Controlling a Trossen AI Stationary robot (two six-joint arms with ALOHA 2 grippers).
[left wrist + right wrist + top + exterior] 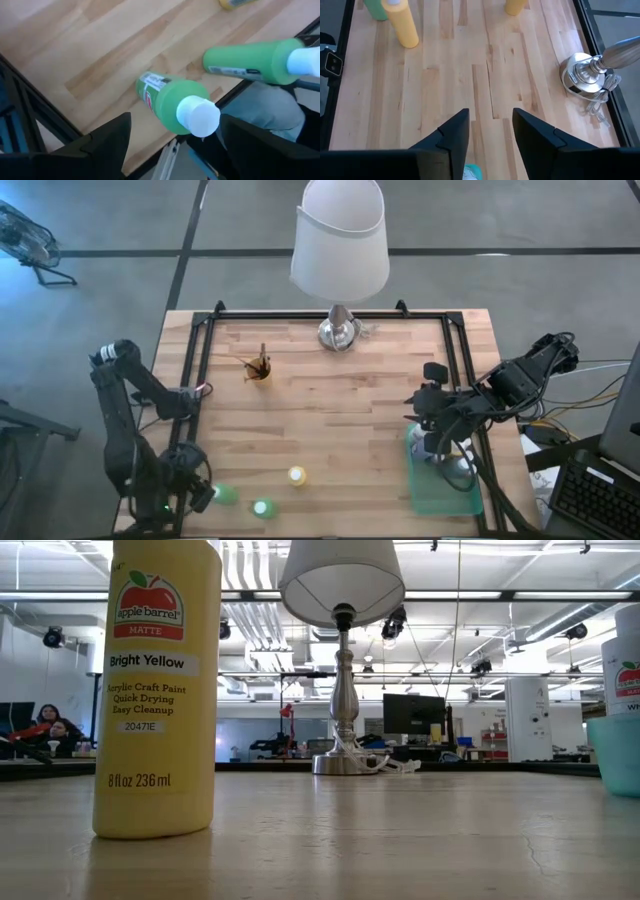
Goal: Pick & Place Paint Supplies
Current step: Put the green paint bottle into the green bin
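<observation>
Green paint bottle [172,102], below open left fingers [107,142]

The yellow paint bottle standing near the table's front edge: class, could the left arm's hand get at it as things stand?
Probably yes. The left hand is open over a green bottle at the front-left corner; the yellow bottle stands apart on bare wood, another green bottle off to one side.

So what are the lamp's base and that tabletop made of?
The shiny silver lamp base looks like polished metal: it mirrors its surroundings. The pale tabletop seems to be wood, glued from planks with visible grain and a matte finish.
</observation>
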